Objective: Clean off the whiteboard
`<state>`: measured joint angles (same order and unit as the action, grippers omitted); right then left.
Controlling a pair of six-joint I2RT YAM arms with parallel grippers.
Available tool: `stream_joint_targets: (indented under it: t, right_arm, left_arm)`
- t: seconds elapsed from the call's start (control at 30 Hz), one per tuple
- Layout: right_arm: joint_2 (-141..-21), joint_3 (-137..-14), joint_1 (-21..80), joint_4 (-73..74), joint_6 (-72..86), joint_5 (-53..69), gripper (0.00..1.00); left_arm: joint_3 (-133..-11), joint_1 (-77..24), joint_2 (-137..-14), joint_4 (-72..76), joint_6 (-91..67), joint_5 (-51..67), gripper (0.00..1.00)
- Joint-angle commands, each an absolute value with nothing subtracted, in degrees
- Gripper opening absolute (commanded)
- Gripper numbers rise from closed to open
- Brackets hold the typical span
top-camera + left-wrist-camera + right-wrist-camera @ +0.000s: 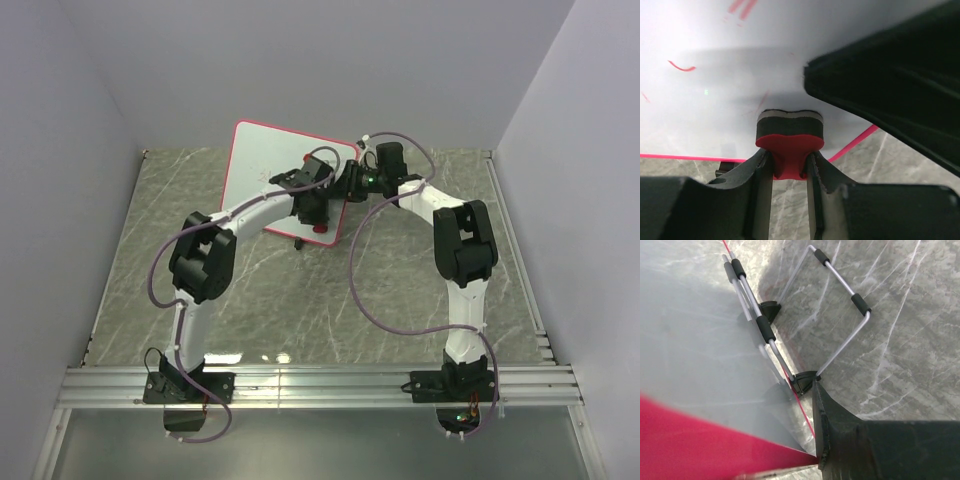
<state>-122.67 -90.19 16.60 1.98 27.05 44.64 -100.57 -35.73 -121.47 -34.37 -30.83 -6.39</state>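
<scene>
**Eraser pressed to a propped whiteboard, both arms on it**

A grey, white-veined stone worktop (250,290) fills the floor of a small booth with plain pale walls (300,60) on three sides. An aluminium rail (320,385) runs across the near edge and carries both arm bases.

The whiteboard (270,165) stands at the far middle of the worktop, a little left of centre. It is a white panel with rounded corners and a thin red frame (690,157). The left wrist view shows faint red scribbles (682,67) on its face, a short curved stroke at the left and smudged marks near the top. From behind, the right wrist view shows a grey back and a bent wire stand (840,315) with black sleeves, hinged on small black brackets.

The board leans back on that stand, its face turned toward the arms. Its longer side seems to run left to right, skewed so the right end sits slightly nearer the bases.

The left end effector (789,157) is closed tight on a small red eraser (790,131), whose dark felt pad lies against the lower part of the board's face, just above the frame. The right end effector (352,183) straddles the board's right edge, one finger in front and one behind, partly closed and gripping it.
</scene>
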Motion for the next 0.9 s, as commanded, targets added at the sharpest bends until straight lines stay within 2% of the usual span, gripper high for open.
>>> stream_joint_targets:
  t: [0.0,0.3,0.67,0.87]
  right_arm:
    - [-118.0,-87.7,20.7,10.9,24.3,45.1,0.00]
    - [-117.9,-87.7,22.2,12.1,23.6,44.9,0.00]
    - [-117.2,-87.4,22.4,13.5,22.6,44.4,0.00]
    - [-117.6,-88.4,22.5,14.1,22.3,43.9,0.00]
  left_arm:
    - [-101.3,-27.4,-124.8,-15.6,-32.0,-10.2,0.00]
    - [-108.5,-20.7,-126.7,-17.5,-31.9,-10.3,0.00]
    - [-105.6,-13.3,-125.5,-17.2,-32.3,-12.0,0.00]
    - [-103.4,-13.5,-125.2,-16.8,-32.3,-9.5,0.00]
